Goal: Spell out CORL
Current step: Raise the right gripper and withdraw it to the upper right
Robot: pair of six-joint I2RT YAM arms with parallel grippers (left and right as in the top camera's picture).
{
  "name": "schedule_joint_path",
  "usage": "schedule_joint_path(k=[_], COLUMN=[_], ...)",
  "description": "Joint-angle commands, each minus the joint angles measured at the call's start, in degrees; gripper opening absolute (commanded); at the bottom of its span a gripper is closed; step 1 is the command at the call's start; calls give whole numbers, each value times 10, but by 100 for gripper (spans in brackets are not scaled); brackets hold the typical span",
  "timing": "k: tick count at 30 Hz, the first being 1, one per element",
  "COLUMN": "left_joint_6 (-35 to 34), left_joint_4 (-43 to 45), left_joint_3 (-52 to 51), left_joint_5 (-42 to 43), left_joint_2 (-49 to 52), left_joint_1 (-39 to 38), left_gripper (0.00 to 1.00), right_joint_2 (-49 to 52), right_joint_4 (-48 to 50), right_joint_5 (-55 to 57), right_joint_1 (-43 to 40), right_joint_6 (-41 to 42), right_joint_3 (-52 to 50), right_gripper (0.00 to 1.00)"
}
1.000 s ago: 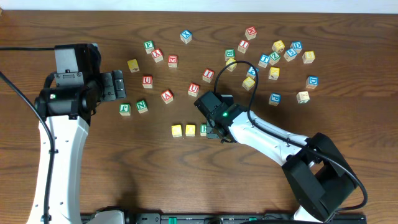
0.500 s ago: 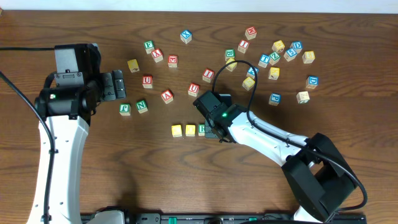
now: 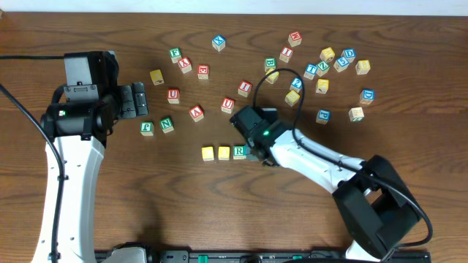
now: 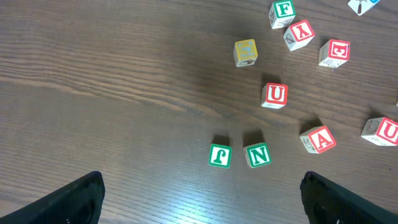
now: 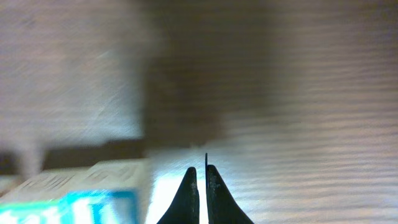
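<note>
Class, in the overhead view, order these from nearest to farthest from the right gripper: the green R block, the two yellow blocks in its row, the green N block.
1. Green R block, beside the right gripper.
2. Middle yellow block, next along the row.
3. End yellow block, at the row's far end.
4. Green N block, apart, well beyond that end.
</note>
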Motion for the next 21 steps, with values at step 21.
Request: schedule_joint_path(k=[21], left_joint_6=[-17], left_joint_4=[28], left_joint_3=[-1], left_joint_5=[102], left_joint_2=[4], left_joint_1=[1], left_gripper=[83], right_joint_2=[-113], right_joint_4=[-61], right_joint_5=[17], right_joint_1=[-176], right_joint_6=[-120], right_joint_3=[93], right_gripper=[1])
